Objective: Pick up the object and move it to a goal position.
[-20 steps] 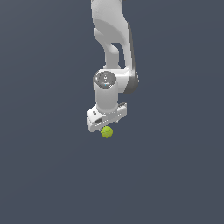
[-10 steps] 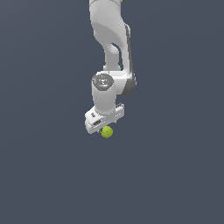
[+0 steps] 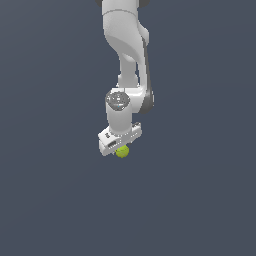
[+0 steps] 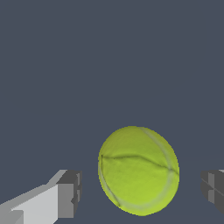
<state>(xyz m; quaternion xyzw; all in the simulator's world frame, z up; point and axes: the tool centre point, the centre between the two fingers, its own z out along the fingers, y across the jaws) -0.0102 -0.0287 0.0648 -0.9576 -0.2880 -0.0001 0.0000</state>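
Observation:
The object, a small yellow-green ball with faint darker seams, lies on the plain dark grey floor. In the wrist view it sits between my two dark finger pads, with a gap showing on each side of it. My gripper is open around the ball and not touching it. In the exterior view the white gripper hangs straight down from the arm, and the ball peeks out just under the hand's lower edge.
The white arm rises from the gripper toward the upper edge of the exterior view. Only the uniform dark grey floor surrounds it.
The wrist and hand have sunk a little toward the ball and shifted slightly to the exterior view's left. The ball has stayed in place.

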